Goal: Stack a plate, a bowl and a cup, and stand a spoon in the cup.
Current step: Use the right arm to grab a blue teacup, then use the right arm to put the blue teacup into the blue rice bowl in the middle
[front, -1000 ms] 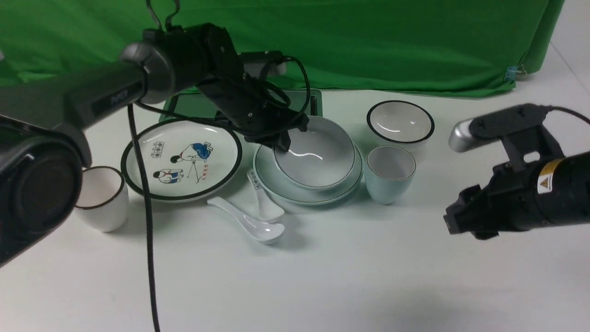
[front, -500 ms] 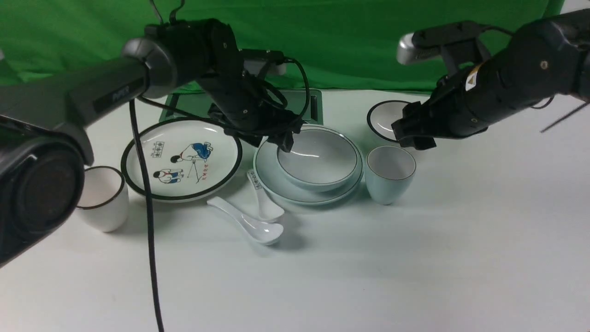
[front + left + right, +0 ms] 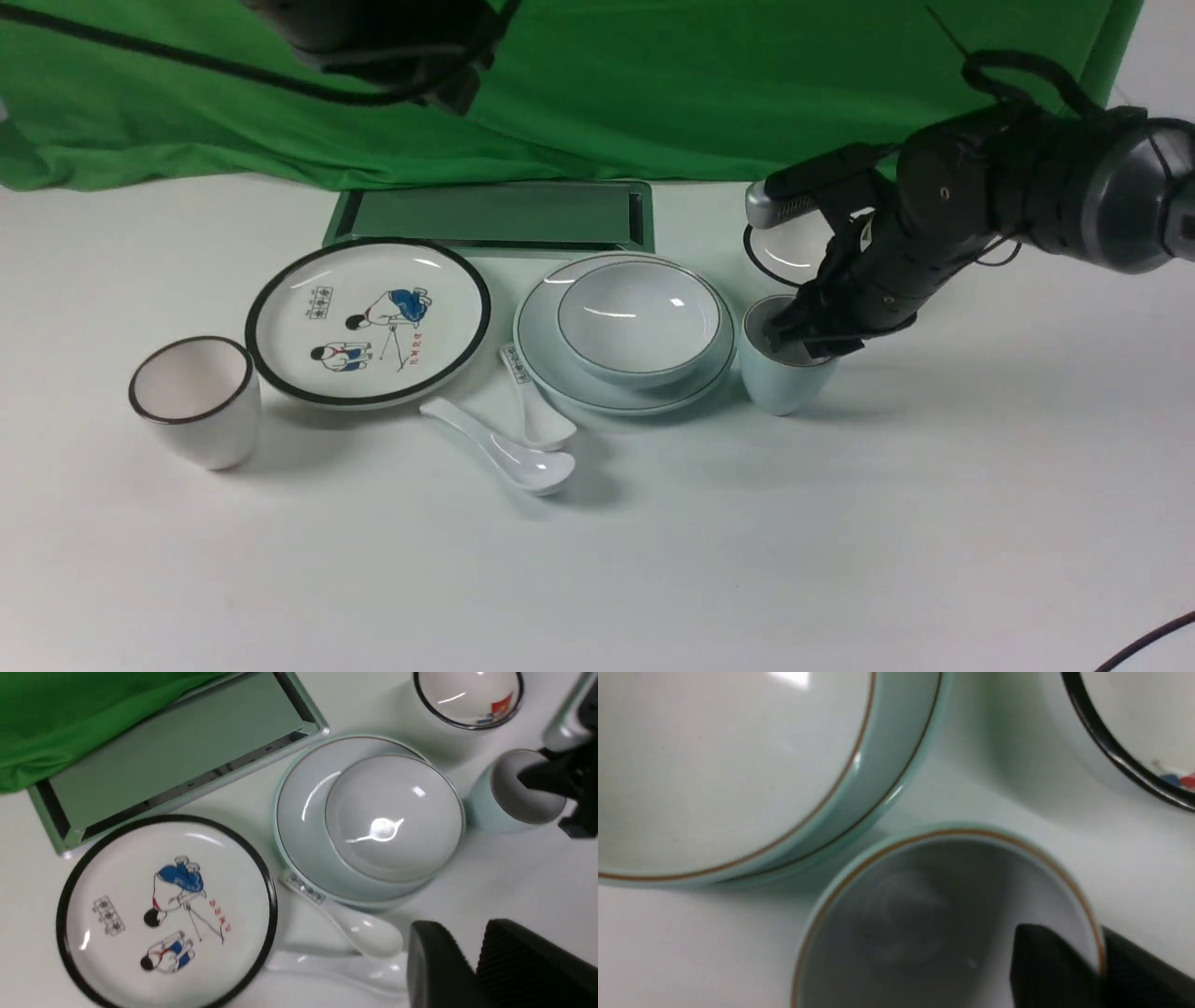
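jaws of the right gripper (image 3: 1101, 970) straddle the wall of the pale blue cup (image 3: 952, 833), one finger inside and one outside, pinched close on the rim. the cup stands on the tabletop (image 3: 747, 560), just beside the plate (image 3: 597, 394) that carries the bowl (image 3: 639, 313). best to settle that pinch firmly, lift straight up until the base clears the bowl's rim, then lower it level into the middle. the left gripper's jaws (image 3: 476, 970) look nearly together, holding nothing, away from the stack; the plain spoon (image 3: 532, 467) lies near, for later.
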`<action>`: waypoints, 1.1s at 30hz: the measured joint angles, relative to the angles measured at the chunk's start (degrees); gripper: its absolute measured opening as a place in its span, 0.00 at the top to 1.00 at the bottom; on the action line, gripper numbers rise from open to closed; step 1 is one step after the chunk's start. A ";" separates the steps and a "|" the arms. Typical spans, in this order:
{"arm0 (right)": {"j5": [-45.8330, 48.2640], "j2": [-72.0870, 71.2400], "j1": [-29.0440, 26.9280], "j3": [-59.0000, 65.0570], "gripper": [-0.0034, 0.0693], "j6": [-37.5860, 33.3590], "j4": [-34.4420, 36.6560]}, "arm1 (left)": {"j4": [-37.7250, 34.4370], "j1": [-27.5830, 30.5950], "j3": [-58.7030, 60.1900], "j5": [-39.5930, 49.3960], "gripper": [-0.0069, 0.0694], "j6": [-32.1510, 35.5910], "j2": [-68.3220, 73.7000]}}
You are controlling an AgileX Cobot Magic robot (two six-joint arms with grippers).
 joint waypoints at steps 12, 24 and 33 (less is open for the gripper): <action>13.80 0.99 6.65 -21.71 0.84 -7.33 0.40 | 3.46 0.00 49.65 -15.41 0.95 -1.72 -35.36; 17.52 18.20 9.53 -37.57 0.84 -4.59 0.73 | 4.32 0.00 70.89 -35.75 0.95 -2.23 -44.59; 17.74 18.81 9.53 -38.37 0.66 -2.57 0.59 | 3.38 0.00 70.89 -38.97 0.95 -2.35 -44.71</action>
